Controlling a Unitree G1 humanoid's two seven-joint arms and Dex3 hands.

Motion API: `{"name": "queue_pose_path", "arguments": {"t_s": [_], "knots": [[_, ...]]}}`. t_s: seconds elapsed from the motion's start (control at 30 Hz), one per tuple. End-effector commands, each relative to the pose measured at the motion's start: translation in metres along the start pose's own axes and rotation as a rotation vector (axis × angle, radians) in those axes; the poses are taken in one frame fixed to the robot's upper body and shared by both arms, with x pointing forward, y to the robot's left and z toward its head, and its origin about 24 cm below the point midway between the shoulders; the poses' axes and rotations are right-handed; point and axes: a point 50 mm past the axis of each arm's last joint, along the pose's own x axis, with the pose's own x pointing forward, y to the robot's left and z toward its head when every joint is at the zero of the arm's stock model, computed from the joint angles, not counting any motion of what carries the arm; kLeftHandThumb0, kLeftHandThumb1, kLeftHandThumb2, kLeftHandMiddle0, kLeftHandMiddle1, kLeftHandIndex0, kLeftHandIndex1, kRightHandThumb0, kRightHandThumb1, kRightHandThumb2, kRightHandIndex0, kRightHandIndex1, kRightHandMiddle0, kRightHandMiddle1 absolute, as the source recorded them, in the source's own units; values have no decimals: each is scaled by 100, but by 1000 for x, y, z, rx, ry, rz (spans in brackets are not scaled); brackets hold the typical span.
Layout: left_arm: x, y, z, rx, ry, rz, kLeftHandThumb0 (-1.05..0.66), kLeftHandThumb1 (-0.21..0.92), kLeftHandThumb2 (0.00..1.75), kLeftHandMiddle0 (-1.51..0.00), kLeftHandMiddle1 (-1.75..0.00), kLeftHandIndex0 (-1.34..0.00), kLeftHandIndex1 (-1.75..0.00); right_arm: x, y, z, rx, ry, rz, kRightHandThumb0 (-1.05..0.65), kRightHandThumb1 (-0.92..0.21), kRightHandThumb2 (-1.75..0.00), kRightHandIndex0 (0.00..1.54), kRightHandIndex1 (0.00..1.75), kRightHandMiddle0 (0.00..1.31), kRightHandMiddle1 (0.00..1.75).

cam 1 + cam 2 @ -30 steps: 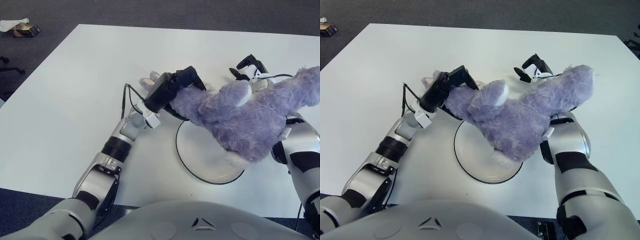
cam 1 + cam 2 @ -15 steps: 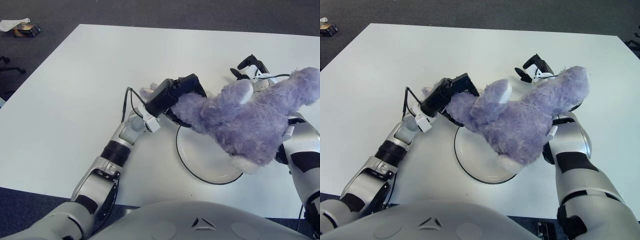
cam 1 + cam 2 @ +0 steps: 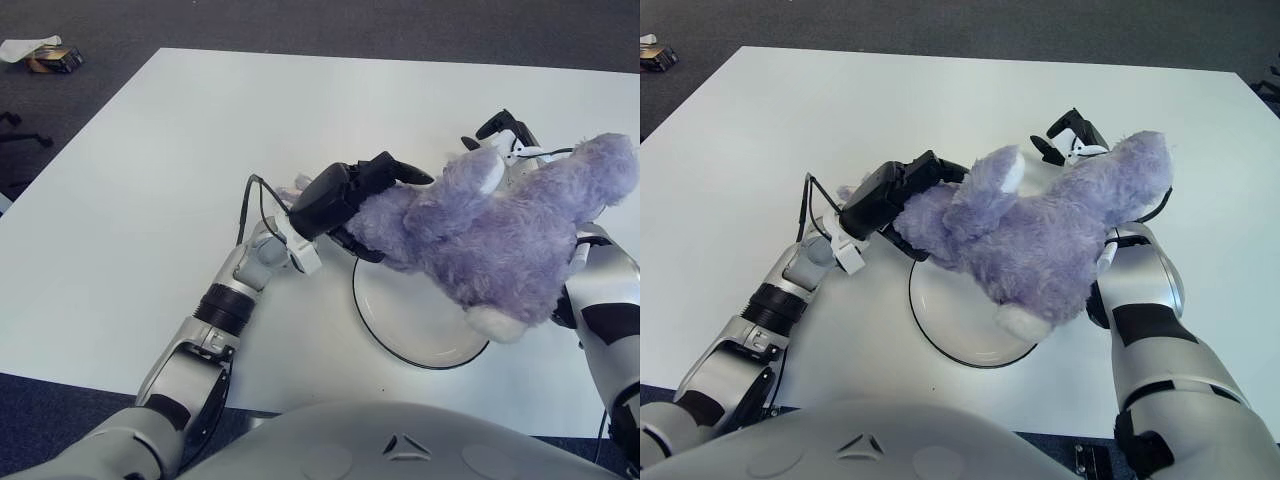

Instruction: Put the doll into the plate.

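Doll: a purple plush doll hangs in the air above the plate, stretched from left to right between the two hands, with one white-tipped foot drooping toward the near right rim.
Plate: a white plate with a dark rim sits on the white table, near the robot's body; the doll covers its far and right parts from view.
Left hand: the left hand is at the doll's left end, its dark fingers opening around the fur, so it is letting go of the doll.
Right hand: the right hand shows at the far side of the doll's right end; its dark fingers and white part stick out past the fur, and it cannot be told whether they grip the doll or only prop it.
Step in hand: the doll looks to be over the plate and not yet set down; lowering is left, and letting go has begun.
Risk, overhang: the doll is longer than the plate is wide, so its right end may land on the table if it comes down off centre.
Risk, uneven release: if one hand lets go first, the doll could swing or roll off the rim.
Risk, snag: fur caught in the left fingers could drag the doll, or nudge the plate, as the hand pulls away.
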Motion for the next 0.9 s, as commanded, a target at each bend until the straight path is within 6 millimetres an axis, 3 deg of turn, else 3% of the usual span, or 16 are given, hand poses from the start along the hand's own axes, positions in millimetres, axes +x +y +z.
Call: {"name": "queue_pose_path", "arguments": {"t_s": [0.0,0.37,0.87], "knots": [[2,2,0,22,-26,-7,-103,92,100,-104,-175,0,-56,-4,10,-16,-12,67,48,-1,-92,-57,11,175,9,175],[-1,3,-2,10,-26,-2,-104,92,100,-97,-175,0,-42,-4,9,-16,-12,66,44,-1,-92,-57,11,175,9,175],[-6,4,-5,-183,29,-26,-103,92,92,-62,-167,0,-19,-3,9,-14,20,91,30,-1,-92,-57,11,175,9,175]]}}
